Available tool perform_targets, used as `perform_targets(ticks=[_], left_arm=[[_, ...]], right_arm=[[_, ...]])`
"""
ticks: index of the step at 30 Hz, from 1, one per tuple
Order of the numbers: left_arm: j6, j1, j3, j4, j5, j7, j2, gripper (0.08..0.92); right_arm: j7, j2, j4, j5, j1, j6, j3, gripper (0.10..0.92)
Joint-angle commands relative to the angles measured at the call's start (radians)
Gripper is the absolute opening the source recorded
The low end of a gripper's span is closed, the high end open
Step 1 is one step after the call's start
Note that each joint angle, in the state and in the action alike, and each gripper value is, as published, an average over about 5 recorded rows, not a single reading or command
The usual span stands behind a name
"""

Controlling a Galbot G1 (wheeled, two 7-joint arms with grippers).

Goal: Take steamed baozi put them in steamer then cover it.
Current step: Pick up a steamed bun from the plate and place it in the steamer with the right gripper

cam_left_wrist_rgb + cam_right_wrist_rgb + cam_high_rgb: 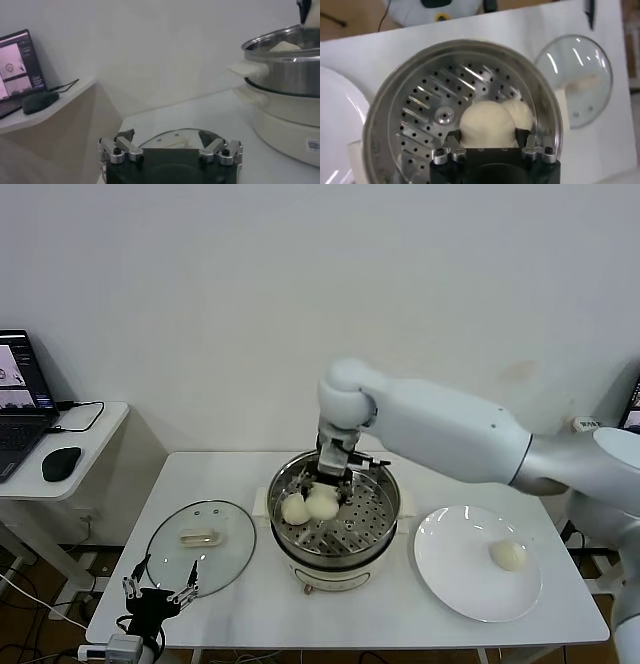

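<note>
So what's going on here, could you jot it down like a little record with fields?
Steamer: steel basket on a cream pot base, mid-table, uncovered
Baozi in steamer: two side by side, one lying free, one between the right gripper's fingers
Baozi on plate: one on the white plate, robot's right
Cover: glass lid lying flat on the table, robot's left of the steamer
Right gripper: inside the steamer, shut on a baozi
Left gripper: open, low by the table's near-left edge, idle
</note>
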Motion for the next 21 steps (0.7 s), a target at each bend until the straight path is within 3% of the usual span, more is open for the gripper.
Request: perform_targets(ticks=[1,21], left_arm=[[0.000,-0.001,0.001,0.005,-0.002,0.000,0.001,0.823],[0.001,-0.004,0.001,0.020,-0.006,0.001,0.001,0.823]], right_arm=[[0.007,0.012,0.061,-0.092,-0.032,0.042,-0.035,0.662],[0.018,-0.007,0.115,-0.142,-0.088,0.033,-0.054,0.662]])
